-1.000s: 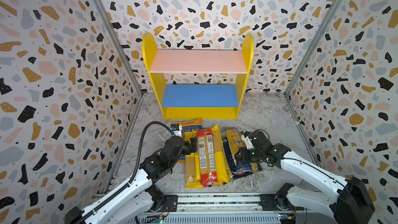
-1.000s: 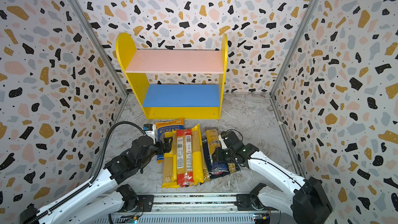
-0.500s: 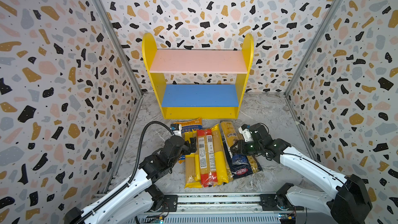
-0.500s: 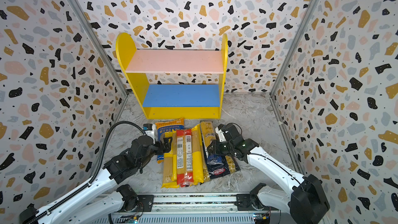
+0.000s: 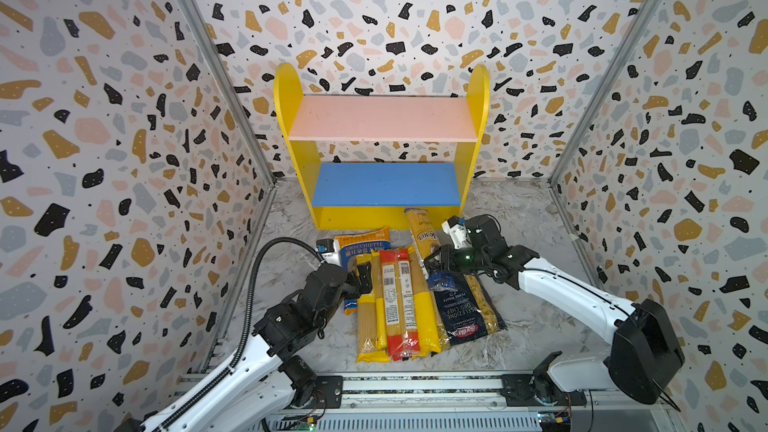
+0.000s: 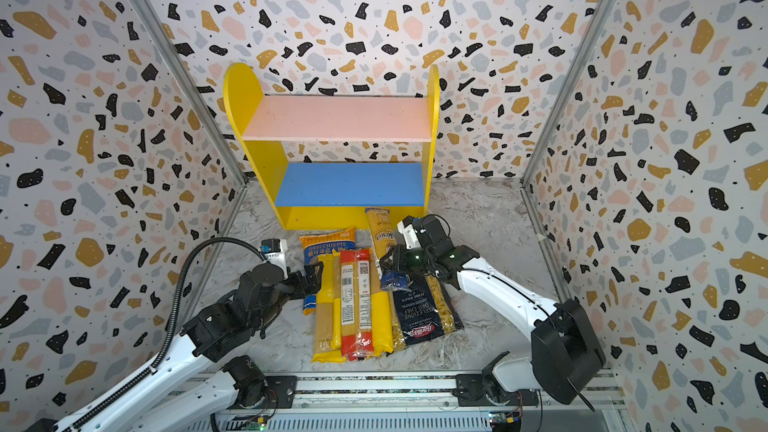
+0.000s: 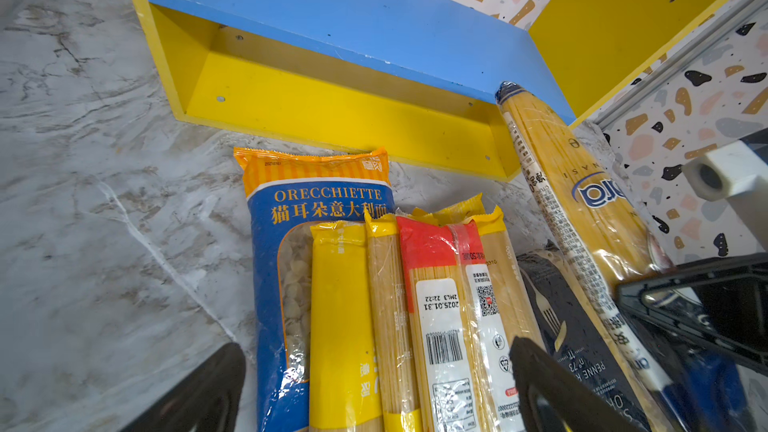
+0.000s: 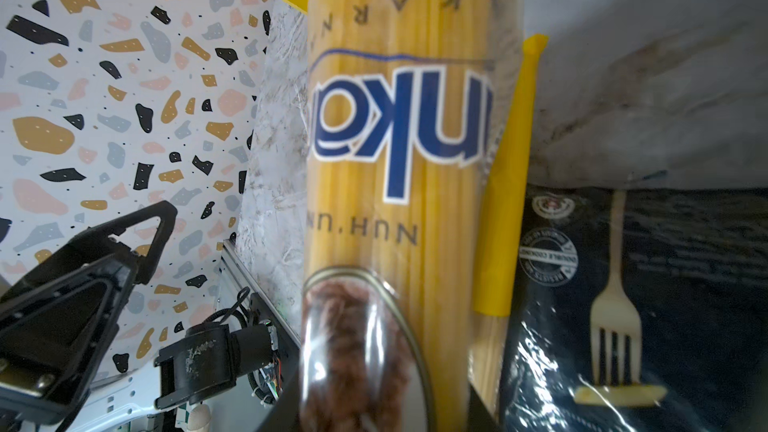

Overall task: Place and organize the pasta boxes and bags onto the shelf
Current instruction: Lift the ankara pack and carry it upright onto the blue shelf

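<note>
Over the last second my right claw (image 5: 435, 261) has travelled away from the rail and toward the shelf (image 5: 386, 218), easing slightly toward the middle of the pile. It has carried the spaghetti pack (image 5: 420, 231) along in its grip. A second ago that pack lay flat over the navy bag (image 5: 461, 309). Now it juts out ahead of the claw, its far end up at the front edge of the blue board (image 5: 386, 182); whether it touches there I cannot tell. Its blue tail trails just under the claw. Behind the claw, more of the navy bag lies uncovered than before.
</note>
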### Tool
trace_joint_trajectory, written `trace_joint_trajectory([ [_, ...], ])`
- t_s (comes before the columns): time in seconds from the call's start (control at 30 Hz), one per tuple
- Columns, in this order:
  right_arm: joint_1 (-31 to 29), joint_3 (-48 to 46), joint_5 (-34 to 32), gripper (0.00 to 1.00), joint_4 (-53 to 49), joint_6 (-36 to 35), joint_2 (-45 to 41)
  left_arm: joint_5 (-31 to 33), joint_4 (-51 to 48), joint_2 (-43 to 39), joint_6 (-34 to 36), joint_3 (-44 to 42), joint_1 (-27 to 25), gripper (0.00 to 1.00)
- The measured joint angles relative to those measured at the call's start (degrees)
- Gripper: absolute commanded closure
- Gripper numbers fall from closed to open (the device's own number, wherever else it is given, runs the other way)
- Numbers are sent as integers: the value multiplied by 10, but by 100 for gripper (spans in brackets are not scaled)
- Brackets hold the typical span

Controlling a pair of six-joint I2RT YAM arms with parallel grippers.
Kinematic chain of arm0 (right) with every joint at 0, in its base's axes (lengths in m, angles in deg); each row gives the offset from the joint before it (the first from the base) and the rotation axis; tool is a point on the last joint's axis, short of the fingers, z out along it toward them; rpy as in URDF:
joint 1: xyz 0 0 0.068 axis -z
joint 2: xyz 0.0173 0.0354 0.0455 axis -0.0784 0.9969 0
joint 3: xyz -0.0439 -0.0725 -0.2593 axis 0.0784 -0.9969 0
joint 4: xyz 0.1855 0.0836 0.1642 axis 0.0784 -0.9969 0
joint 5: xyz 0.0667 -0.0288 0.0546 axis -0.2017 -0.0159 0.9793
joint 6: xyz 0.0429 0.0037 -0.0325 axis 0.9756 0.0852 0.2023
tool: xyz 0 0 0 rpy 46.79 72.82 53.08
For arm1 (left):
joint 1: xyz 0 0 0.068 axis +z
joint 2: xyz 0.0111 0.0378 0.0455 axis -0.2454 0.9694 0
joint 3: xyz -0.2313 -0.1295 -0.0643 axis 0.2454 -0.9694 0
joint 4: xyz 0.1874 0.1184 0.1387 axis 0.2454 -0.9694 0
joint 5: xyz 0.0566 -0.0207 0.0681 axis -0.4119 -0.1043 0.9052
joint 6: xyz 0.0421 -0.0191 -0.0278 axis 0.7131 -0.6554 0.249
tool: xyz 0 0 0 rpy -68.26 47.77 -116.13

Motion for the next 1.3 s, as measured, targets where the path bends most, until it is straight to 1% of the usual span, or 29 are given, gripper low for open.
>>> trace_joint_trajectory([
  [0.37,0,99,12,88,67,9,107,11,-16,-7,-5,17,0,1],
  [0.7,-11,266,18,89,133,35,268,21,-42,-50,-34,16,0,1],
  [1.0,-33,455,17,89,154,69,434,30,-60,-76,-62,11,0,0],
  [1.3,-51,723,11,89,135,105,615,36,-90,-121,-87,1,0,1],
])
